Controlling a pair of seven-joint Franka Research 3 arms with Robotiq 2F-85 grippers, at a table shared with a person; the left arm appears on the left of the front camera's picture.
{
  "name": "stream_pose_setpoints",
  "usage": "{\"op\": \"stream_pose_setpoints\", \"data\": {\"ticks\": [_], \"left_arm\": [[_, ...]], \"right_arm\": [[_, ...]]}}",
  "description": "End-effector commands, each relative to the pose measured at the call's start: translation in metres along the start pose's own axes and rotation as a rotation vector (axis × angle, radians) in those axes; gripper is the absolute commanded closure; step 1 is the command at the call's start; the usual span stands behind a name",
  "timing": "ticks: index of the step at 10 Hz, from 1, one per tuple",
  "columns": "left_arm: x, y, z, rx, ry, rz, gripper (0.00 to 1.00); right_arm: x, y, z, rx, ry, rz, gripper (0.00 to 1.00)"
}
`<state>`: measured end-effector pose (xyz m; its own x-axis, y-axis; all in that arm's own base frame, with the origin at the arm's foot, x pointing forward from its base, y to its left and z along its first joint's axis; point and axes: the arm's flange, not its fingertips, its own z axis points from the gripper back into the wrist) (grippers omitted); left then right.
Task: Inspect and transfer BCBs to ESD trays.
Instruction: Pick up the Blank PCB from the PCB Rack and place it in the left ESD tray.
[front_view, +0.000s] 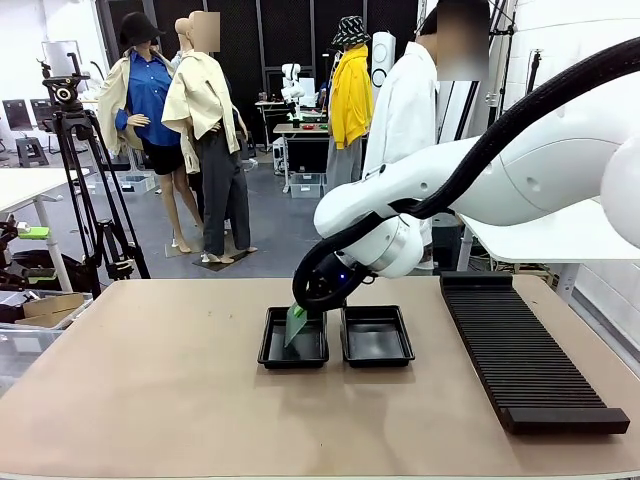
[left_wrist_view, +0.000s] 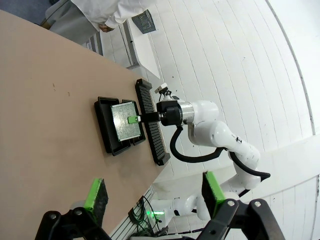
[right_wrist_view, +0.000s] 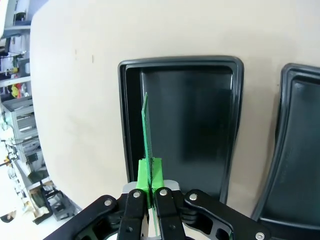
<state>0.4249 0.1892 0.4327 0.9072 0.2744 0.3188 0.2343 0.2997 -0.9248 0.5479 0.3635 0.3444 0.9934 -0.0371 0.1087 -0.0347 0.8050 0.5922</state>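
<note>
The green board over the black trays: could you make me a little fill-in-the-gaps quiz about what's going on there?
1. The right pincer is shut on a thin board whose colour is ____.
2. In the front view, the tray under the board lies to the ____ of the other tray.
3. The left pincer holds nothing, and its jaws stand ____.

Missing words: green; left; open.
</note>
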Motion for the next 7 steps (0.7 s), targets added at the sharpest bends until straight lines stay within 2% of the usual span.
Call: {"op": "stream_pose_setpoints", "data": {"ticks": [1,7], "left_arm": [[0.0,-0.003,0.001,0.008,-0.007,0.009,0.0],[0.0,-0.003,0.001,0.008,-0.007,0.009,0.0]], "right_arm": [[0.014,0.008,-0.01,-0.015,-0.018,-0.028,1.0],[0.023,0.01,-0.027,-0.027,-0.013,-0.054,1.0]]}}
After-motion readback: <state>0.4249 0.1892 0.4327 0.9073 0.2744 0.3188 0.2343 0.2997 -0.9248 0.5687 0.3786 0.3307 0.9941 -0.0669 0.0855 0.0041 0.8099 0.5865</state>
